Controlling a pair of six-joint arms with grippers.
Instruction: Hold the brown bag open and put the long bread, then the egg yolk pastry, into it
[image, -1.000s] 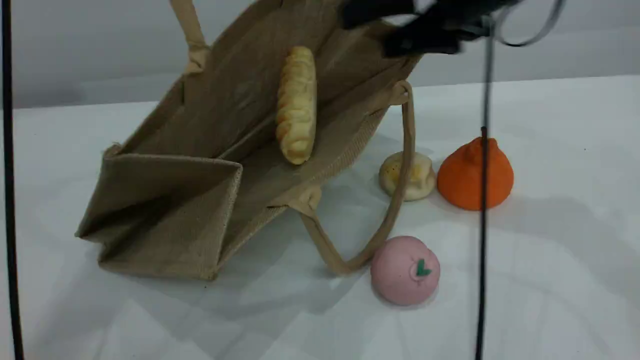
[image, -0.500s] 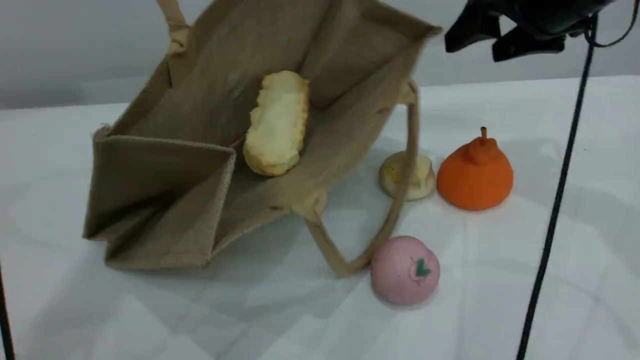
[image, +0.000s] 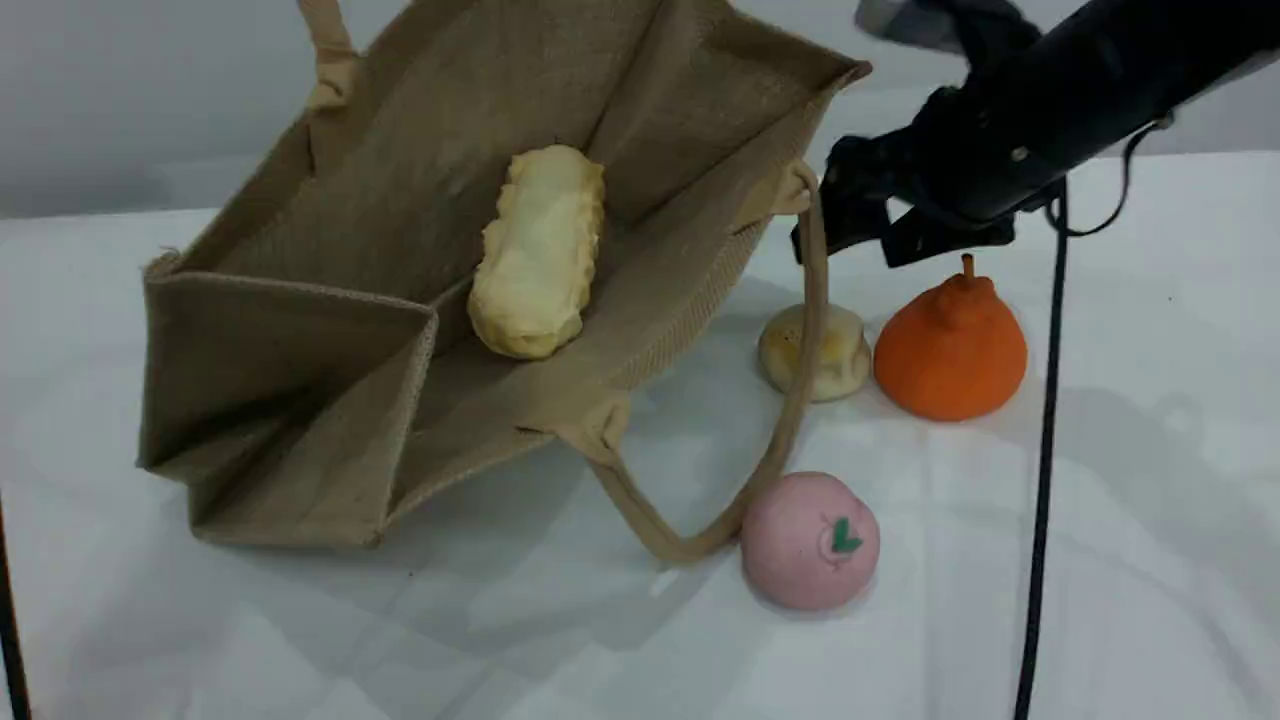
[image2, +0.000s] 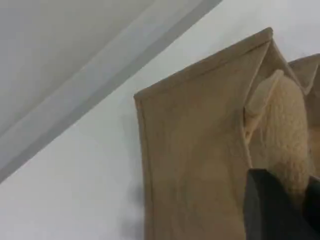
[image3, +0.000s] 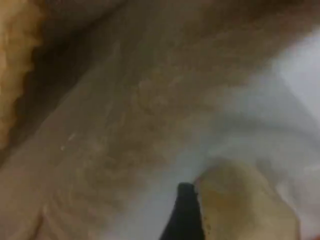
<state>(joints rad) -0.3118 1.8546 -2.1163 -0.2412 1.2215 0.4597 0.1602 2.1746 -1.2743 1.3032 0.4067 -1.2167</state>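
Taking the brown bag (image: 330, 330) as my landmark: nearest to me, by its hanging front handle (image: 790, 400), I see a pink ball (image: 810, 540) on the desk (image: 1150, 560). Behind that handle sits the egg yolk pastry (image: 840, 355), an orange pear (image: 950, 350) beside it. The right gripper (image: 860, 225) hovers above the pastry, spread and empty. Inside the bag lies the long bread (image: 535, 255), pale side up. The left gripper (image2: 280, 210) is pressed together on the bag's far handle (image2: 285, 135).

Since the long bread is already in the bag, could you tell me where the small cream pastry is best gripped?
Grip the small round cream-white pastry across its sides from above, with the right end effector. It lies flat, and the bag's beige rope handle crosses its front, so come down behind that.
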